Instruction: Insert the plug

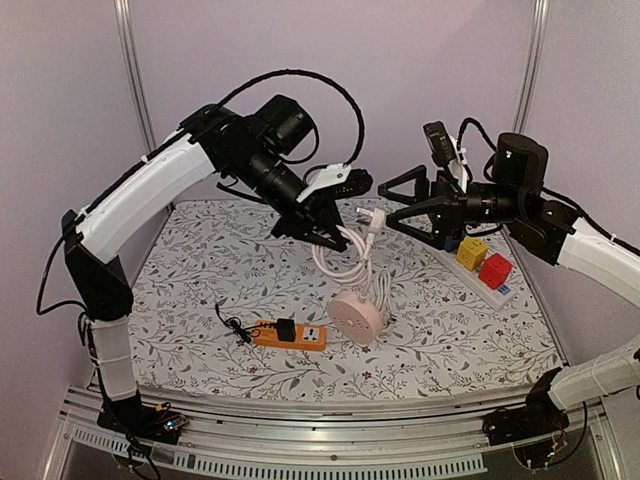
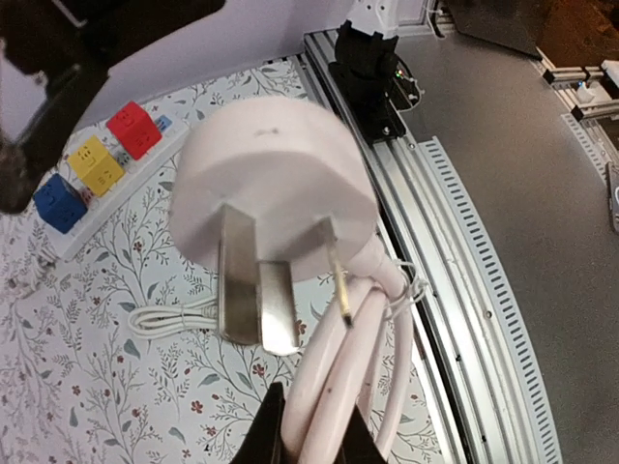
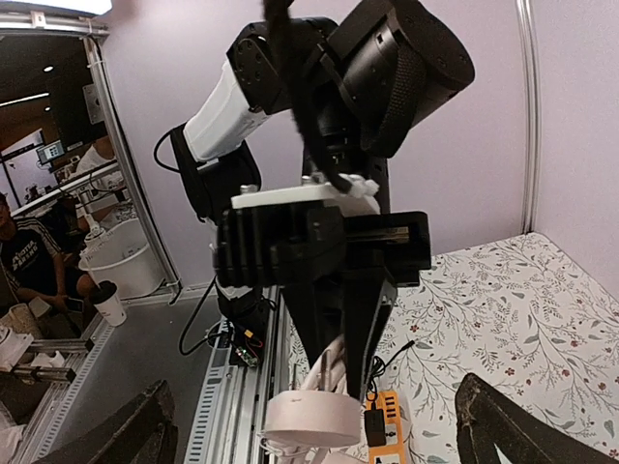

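My left gripper (image 1: 335, 235) is raised above the mat and shut on looped white cable (image 1: 345, 262). In the left wrist view the black fingers (image 2: 266, 437) pinch the cable (image 2: 324, 387). Beyond them is a round white plug (image 2: 276, 188) with flat metal prongs (image 2: 256, 300) facing the camera. In the top view a round socket block is low by the mat at the end of the cable; I cannot tell whether it touches. My right gripper (image 1: 395, 207) is open and empty, facing the left gripper. The white plug lies between them.
A white power strip (image 1: 470, 272) with blue, yellow (image 1: 472, 252) and red (image 1: 495, 270) cube adapters lies at the right. An orange power strip (image 1: 290, 333) with a black adapter and thin black lead lies front centre. The table's metal rail (image 2: 455, 251) runs along the near edge.
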Tool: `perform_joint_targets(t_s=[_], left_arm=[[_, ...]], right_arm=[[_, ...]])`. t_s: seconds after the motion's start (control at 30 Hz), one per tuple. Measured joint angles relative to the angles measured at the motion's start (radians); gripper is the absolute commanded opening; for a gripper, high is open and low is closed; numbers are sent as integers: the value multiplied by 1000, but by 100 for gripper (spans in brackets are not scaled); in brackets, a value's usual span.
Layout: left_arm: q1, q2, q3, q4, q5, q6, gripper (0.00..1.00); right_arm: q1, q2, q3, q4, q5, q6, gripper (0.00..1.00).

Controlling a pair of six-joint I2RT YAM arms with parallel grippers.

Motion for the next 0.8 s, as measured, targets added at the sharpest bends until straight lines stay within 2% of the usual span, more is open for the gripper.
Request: perform_joint_targets(t_s=[0.13, 0.53, 0.8], left_arm=[[-53, -19, 38, -27, -42, 64, 0], [-76, -35, 68, -56, -115, 97, 0], [-76, -34, 84, -58, -117, 99, 0]], right_arm=[[-5, 0, -2, 18, 14, 45, 99], [77, -68, -219, 344, 126, 331, 98], [114, -115, -251, 406, 178, 352, 80]])
